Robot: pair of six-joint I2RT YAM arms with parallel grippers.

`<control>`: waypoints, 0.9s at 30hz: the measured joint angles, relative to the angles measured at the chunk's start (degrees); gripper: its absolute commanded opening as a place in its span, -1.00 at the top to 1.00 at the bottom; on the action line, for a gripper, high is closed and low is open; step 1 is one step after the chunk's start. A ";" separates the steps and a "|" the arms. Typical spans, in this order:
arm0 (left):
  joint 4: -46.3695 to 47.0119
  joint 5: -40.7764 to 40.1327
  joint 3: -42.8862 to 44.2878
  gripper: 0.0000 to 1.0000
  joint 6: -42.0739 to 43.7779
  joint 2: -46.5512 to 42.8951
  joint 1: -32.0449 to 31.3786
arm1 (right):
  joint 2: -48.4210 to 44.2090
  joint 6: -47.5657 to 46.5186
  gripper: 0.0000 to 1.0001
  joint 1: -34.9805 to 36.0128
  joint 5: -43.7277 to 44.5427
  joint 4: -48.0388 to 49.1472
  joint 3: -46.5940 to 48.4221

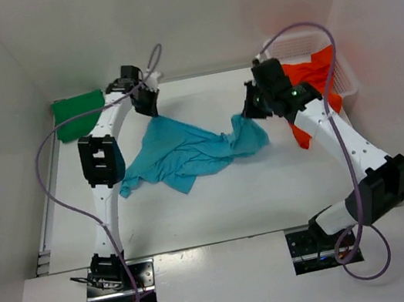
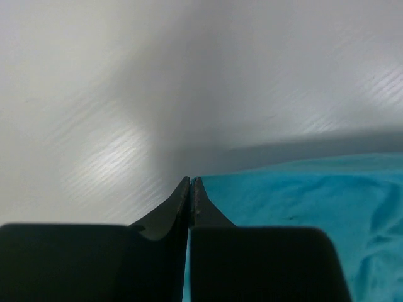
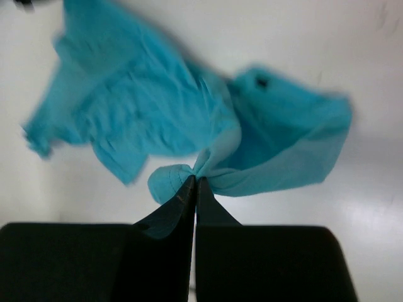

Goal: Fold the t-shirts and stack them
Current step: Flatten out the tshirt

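Surface (image 1: 220,210): smooth, white, carrying the cloth.
Blue shirt (image 1: 179,155): soft and crumpled, lying mid-surface, its long axis running between both arms.
Green shirt (image 1: 76,114): lying far left.
Orange shirt (image 1: 314,76): spilling from the basket (image 1: 346,82).
Right end effector (image 3: 194,182): pinching the blue shirt's bunched right end.
Left end effector (image 2: 191,182): pressing together at its far-left edge; grip unclear.

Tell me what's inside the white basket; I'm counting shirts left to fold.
Only the orange-red t-shirt shows inside the basket, spilling over its near rim. Anything beneath the shirt is covered, and the right arm hides part of it.
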 measured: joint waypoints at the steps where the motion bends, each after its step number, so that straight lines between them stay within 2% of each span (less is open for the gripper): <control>1: -1.31 0.20 1.38 1.00 0.02 -0.70 1.20 | 1.79 -0.90 1.00 -0.76 0.72 0.15 4.11; 4: -3.89 0.55 12.35 1.00 0.11 -2.91 6.03 | 7.13 -4.09 1.00 -2.89 4.02 -0.44 18.71; 8: -4.22 -1.44 19.56 1.00 3.10 -14.91 11.80 | 9.99 -7.89 1.00 -4.85 8.76 -0.98 33.27; 13: -4.63 -1.73 19.34 1.00 7.34 -33.97 12.76 | 7.65 -10.45 1.00 -5.33 12.09 -1.29 37.79; 16: -3.45 -1.38 7.15 1.00 10.40 -44.85 11.87 | 4.02 -10.99 1.00 -5.33 11.58 -1.40 33.27; 20: -0.20 -2.86 -19.19 1.00 14.95 -57.86 11.78 | -2.73 -9.86 1.00 -5.31 9.31 -1.55 19.56; 24: -0.59 -4.11 -41.83 1.00 17.57 -60.63 11.80 | -8.46 -6.08 1.00 -4.72 3.91 -2.29 1.77; 27: -2.23 -4.63 -55.89 1.00 18.10 -61.40 11.80 | -9.18 -3.39 1.00 -4.17 -1.14 -3.04 -9.42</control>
